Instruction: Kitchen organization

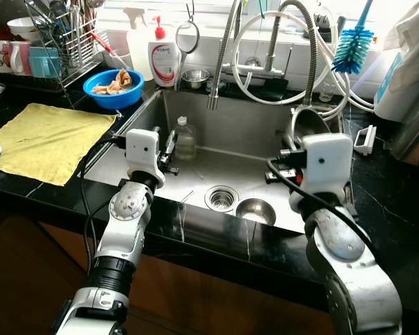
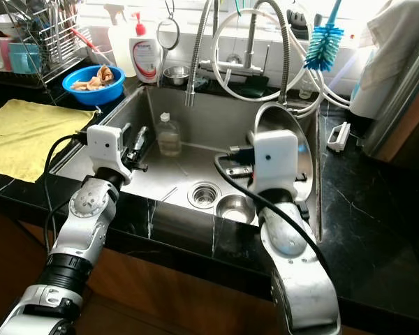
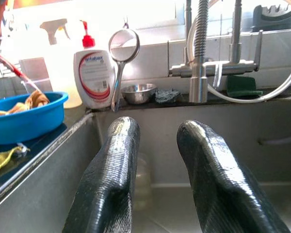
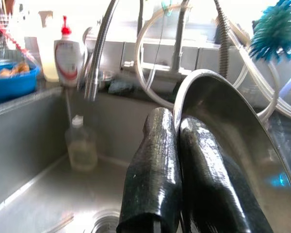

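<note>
Steel bowl (image 4: 233, 126), round and shiny, stands tilted on edge at the right side of the stainless sink basin (image 1: 195, 171), its rim pinched between the two black fingers of the right gripper (image 4: 177, 127), which are closed tight on it. The left gripper (image 3: 157, 133) hangs over the left part of the basin with its fingers parted and nothing between them; just beyond them a small clear plastic bottle (image 1: 185, 138) stands upright on the sink floor against the back wall. Near the round drain (image 1: 221, 197) a small steel cup (image 1: 255, 211) sits on the basin floor. On the ledge behind the sink are a white soap pump bottle with a red nozzle (image 1: 164, 59), a little steel bowl (image 1: 195, 77) and a hanging round strainer (image 1: 186, 36), beside the coiled spring faucet (image 1: 272, 49). A blue-bristled bottle brush (image 1: 351, 49) hangs at the right. On the black counter to the left lie a yellow cloth (image 1: 45, 139) and a blue bowl holding scraps (image 1: 113, 87), with a wire dish rack (image 1: 63, 35) behind them.
</note>
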You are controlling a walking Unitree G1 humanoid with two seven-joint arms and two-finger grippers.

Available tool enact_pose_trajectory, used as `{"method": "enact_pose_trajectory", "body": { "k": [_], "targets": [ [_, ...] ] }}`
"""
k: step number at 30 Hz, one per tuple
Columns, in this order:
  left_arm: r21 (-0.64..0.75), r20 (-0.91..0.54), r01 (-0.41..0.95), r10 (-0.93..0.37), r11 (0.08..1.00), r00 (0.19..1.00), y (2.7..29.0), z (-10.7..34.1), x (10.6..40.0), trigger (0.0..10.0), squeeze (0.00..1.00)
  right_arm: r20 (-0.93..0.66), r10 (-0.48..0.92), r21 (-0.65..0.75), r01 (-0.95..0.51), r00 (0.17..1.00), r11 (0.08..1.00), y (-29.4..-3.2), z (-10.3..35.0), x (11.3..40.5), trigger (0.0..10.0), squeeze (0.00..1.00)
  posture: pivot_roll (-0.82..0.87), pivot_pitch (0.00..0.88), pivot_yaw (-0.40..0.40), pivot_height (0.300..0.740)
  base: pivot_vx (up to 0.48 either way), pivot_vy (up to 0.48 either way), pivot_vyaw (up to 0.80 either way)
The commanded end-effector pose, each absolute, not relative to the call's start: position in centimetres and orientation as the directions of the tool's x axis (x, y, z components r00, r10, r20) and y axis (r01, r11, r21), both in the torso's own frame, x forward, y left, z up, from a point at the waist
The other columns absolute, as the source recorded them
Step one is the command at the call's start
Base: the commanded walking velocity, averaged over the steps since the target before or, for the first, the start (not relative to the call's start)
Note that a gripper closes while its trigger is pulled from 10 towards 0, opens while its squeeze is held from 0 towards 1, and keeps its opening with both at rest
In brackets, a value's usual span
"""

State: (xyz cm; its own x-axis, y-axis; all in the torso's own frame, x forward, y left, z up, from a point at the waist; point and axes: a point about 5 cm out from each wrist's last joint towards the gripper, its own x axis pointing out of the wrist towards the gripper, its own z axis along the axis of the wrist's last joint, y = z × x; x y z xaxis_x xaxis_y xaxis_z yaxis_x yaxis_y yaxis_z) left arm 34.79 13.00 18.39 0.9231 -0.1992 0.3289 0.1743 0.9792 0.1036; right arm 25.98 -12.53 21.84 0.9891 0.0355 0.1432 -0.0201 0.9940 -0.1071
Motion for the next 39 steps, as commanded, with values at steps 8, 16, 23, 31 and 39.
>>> {"method": "enact_pose_trajectory", "body": {
  "k": [8,16,23,31,39],
  "targets": [
    [0.184,0.357,0.026,-0.092,0.983,0.929,15.1,18.4,34.3,10.0,0.0,0.297,-0.003,-0.142,0.047,0.955,0.989,-14.0,22.3,25.3,10.0,0.0,-0.05,0.0,0.006,0.74,0.0,0.0,0.4],
    [0.212,0.39,-0.004,-0.081,0.977,0.917,15.1,18.9,34.3,10.0,0.0,0.324,0.009,-0.157,0.045,0.946,0.987,-14.1,22.2,25.3,10.0,0.0,-0.05,0.0,0.007,0.74,0.0,0.0,0.8],
    [0.221,0.406,-0.02,-0.073,0.975,0.911,14.9,19.2,34.2,10.0,0.0,0.363,0.042,-0.187,0.029,0.931,0.982,-14.1,22.8,25.5,10.0,0.0,-0.05,0.0,0.009,0.74,0.0,0.0,0.8],
    [0.224,0.409,-0.025,-0.07,0.974,0.91,14.8,19.2,34.3,10.0,0.0,0.38,0.049,-0.193,0.028,0.924,0.981,-14.7,23.0,25.4,10.0,0.0,-0.05,0.0,0.01,0.74,0.0,0.0,0.8],
    [0.231,0.41,-0.041,-0.059,0.972,0.91,15.2,19.2,34.3,10.0,0.0,0.385,0.048,-0.201,0.033,0.922,0.979,-15.4,23.1,25.3,10.0,0.0,-0.05,0.0,0.011,0.74,0.0,0.0,0.8]
  ]
}}
